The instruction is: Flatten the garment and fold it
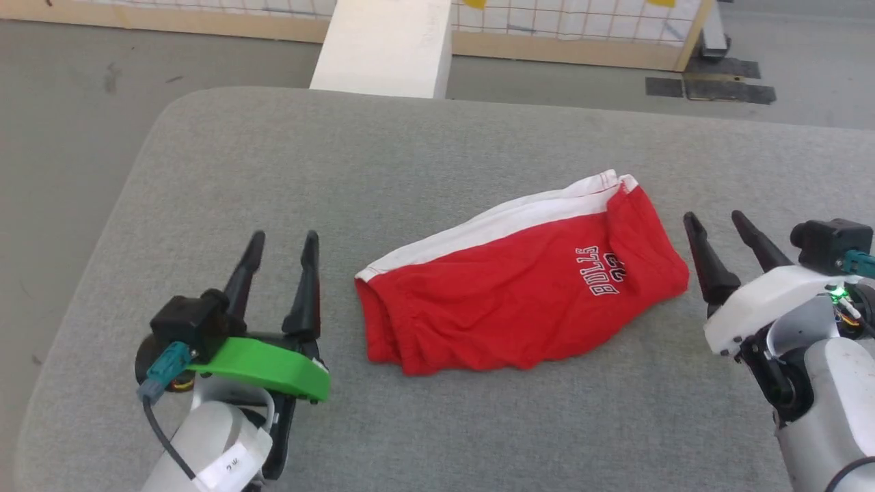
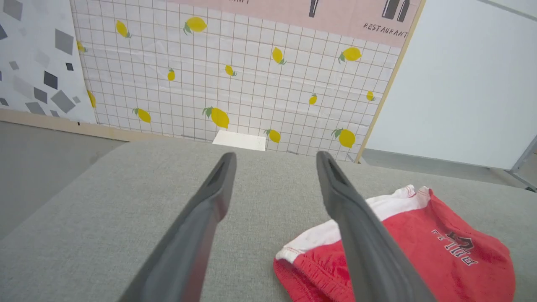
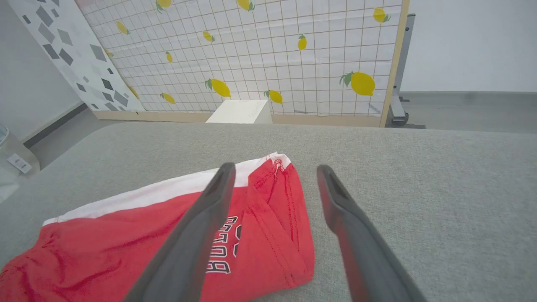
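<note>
The shorts [image 1: 506,307] are lying folded over in the middle of the table [image 1: 410,150], a bit nearer its right edge. I am holding my left gripper [image 1: 284,238] wide open just beside the waistband end, gripping nothing. My right gripper [image 1: 714,217] is open and empty too, just beside the other end. One right finger is hiding part of the lettering [image 3: 222,251].

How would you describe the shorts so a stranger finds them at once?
Find the grey table. Near its middle, between the left gripper and the right gripper, lie the shorts. Unlike these, they are bright red with a white band and lettering.
</note>
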`<state>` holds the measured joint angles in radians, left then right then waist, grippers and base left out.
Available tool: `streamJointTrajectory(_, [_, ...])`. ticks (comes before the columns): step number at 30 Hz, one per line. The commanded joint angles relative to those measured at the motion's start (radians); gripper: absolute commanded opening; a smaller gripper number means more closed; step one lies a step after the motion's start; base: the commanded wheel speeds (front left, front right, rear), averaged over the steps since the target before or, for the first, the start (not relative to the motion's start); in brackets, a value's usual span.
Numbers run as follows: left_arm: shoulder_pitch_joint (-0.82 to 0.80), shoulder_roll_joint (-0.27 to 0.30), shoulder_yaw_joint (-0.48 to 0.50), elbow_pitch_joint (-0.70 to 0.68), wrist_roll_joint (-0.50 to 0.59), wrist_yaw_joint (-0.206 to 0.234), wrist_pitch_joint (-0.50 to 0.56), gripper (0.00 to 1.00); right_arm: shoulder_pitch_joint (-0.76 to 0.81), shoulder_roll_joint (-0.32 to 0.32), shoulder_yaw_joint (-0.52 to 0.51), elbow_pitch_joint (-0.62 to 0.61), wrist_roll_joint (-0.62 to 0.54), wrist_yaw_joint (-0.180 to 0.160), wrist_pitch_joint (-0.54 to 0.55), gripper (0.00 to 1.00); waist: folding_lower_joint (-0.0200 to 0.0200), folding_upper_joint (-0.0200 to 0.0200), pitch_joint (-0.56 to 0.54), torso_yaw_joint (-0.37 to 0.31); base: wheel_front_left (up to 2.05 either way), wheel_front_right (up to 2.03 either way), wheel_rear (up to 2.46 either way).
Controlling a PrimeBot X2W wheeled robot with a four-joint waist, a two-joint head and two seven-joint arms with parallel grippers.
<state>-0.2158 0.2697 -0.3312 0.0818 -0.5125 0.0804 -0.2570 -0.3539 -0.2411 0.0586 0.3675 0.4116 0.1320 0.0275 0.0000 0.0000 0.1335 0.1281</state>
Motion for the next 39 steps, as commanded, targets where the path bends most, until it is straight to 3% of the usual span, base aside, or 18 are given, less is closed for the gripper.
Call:
streamJointTrajectory(1, [0.023, -0.022, 0.03, -0.014, 0.039, -0.018, -0.004, 1.0, 0.001, 0.022, -0.025, -0.003, -0.016, -0.001, 0.015, 1.0, 0.0, 0.0, 0.008, -0.002, 0.0, 0.0, 0.0])
streamJointTrajectory(8, [0.06, -0.154, 0.22, -0.048, 0.18, -0.135, -0.005, 1.0, -0.102, 0.119, -0.148, 0.061, -0.091, -0.001, 0.138, 1.0, 0.0, 0.0, 0.061, 0.006, 0.0, 0.0, 0.0])
streamJointTrajectory(14, [0.056, -0.204, 0.292, -0.038, 0.233, -0.183, -0.005, 1.0, -0.225, 0.149, -0.218, 0.185, -0.179, -0.001, 0.268, 1.0, 0.0, 0.0, 0.109, 0.023, 0.0, 0.0, 0.0])
streamJointTrajectory(15, [0.054, -0.213, 0.311, -0.037, 0.242, -0.192, -0.005, 1.0, -0.273, 0.156, -0.239, 0.244, -0.229, -0.001, 0.334, 1.0, 0.0, 0.0, 0.128, 0.033, 0.0, 0.0, 0.0])
streamJointTrajectory(21, [0.05, -0.219, 0.321, -0.037, 0.233, -0.202, -0.005, 1.0, -0.329, 0.162, -0.268, 0.337, -0.328, -0.001, 0.47, 1.0, 0.0, 0.0, 0.156, 0.053, 0.0, 0.0, 0.0])
streamJointTrajectory(29, [0.045, -0.219, 0.315, -0.035, 0.213, -0.203, -0.005, 1.0, -0.351, 0.178, -0.242, 0.391, -0.295, -0.001, 0.633, 1.0, 0.0, 0.0, 0.168, 0.064, 0.0, 0.0, 0.0])
streamJointTrajectory(30, [0.044, -0.219, 0.314, -0.035, 0.211, -0.203, -0.005, 1.0, -0.35, 0.179, -0.235, 0.391, -0.284, -0.001, 0.646, 0.93, 0.0, 0.0, 0.168, 0.065, 0.0, 0.0, 0.0])
streamJointTrajectory(31, [0.044, -0.219, 0.312, -0.035, 0.21, -0.203, -0.005, 1.0, -0.348, 0.179, -0.228, 0.388, -0.27, -0.001, 0.657, 0.52, 0.0, 0.0, 0.168, 0.066, 0.0, 0.0, 0.0])
streamJointTrajectory(32, [0.044, -0.219, 0.31, -0.035, 0.209, -0.203, -0.005, 1.0, -0.347, 0.18, -0.222, 0.386, -0.259, -0.001, 0.664, 0.31, 0.0, 0.0, 0.167, 0.066, 0.0, 0.0, 0.0])
streamJointTrajectory(34, [0.044, -0.219, 0.308, -0.034, 0.209, -0.202, -0.005, 1.0, -0.341, 0.179, -0.21, 0.374, -0.242, -0.001, 0.664, 0.0, 0.0, 0.0, 0.165, 0.067, 0.0, 0.0, 0.0])
streamJointTrajectory(39, [0.052, -0.219, 0.306, -0.028, 0.209, -0.199, -0.005, 1.0, -0.314, 0.157, -0.197, 0.345, -0.215, -0.001, 0.639, 0.0, 0.0, 0.0, 0.15, 0.061, 0.0, 0.0, 0.0])
